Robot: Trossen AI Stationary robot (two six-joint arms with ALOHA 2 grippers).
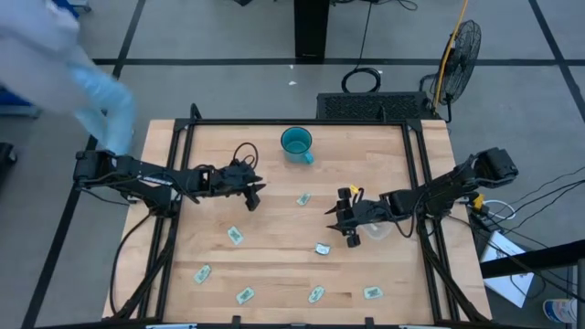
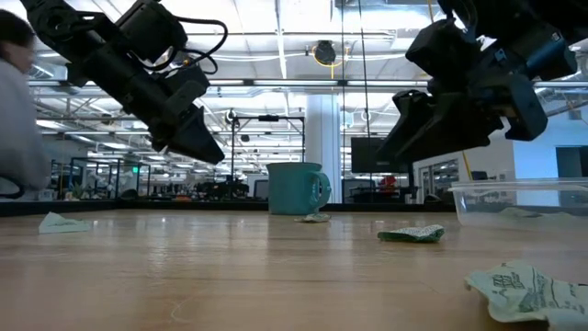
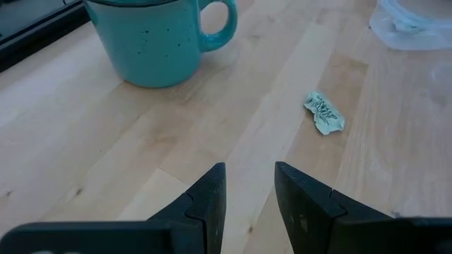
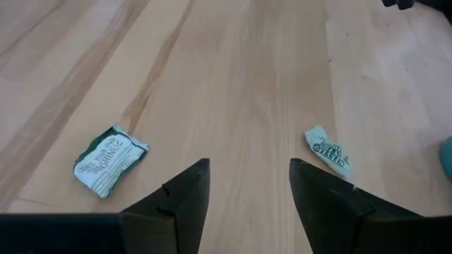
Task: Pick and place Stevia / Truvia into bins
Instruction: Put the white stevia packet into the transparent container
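Observation:
Several small green-and-white sachets lie flat and scattered on the wooden table, among them one (image 1: 303,199) between the two grippers, one (image 1: 323,248) near my right gripper and one (image 1: 236,236) below my left gripper. The clear tub (image 1: 377,228) stands under my right arm; in the low view the tub (image 2: 519,199) holds something pale. My left gripper (image 1: 254,194) hovers open above the table's middle left, its own view showing a sachet (image 3: 324,113) ahead. My right gripper (image 1: 336,217) hovers open just left of the tub, with two sachets (image 4: 109,159) (image 4: 328,153) ahead of it.
A teal mug (image 1: 296,143) stands near the table's far edge, between the arms. More sachets lie along the near edge (image 1: 245,295) (image 1: 315,294) (image 1: 372,292). A person in pale clothing (image 1: 87,82) stands blurred beyond the table's far left corner.

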